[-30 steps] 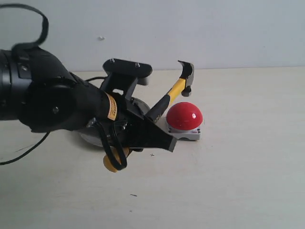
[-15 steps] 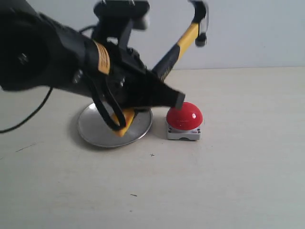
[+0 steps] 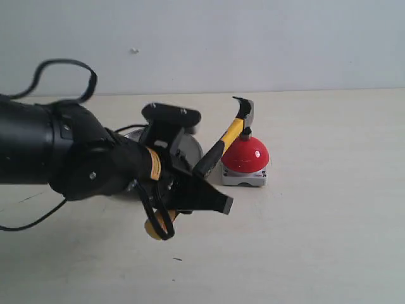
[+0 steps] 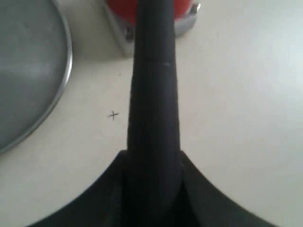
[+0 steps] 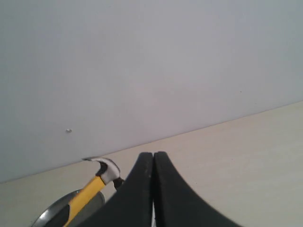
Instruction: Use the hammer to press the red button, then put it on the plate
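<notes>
My left gripper [image 3: 205, 176] is shut on the black part of the hammer's [image 3: 229, 134] handle. The dark steel head points down, and its face rests on top of the red button [image 3: 250, 155]. The yellow looped end [image 3: 155, 227] sticks out below my arm. Most of the plate [image 3: 190, 147] is hidden behind that arm, left of the button. In the left wrist view the handle [image 4: 154, 85] runs from my left gripper [image 4: 154, 163] to the button [image 4: 184, 5], with the plate [image 4: 28, 71] beside it. My right gripper [image 5: 154, 158] is shut on nothing, far from the hammer [image 5: 105, 171].
The bulky left arm [image 3: 57, 155] and its cable fill the left of the exterior view. A pale wall stands behind the beige table [image 3: 329, 209]. The right arm does not show in the exterior view.
Half a second ago the left arm held the hammer raised high above the button. It has swung down, and the head now sits on the red dome.
</notes>
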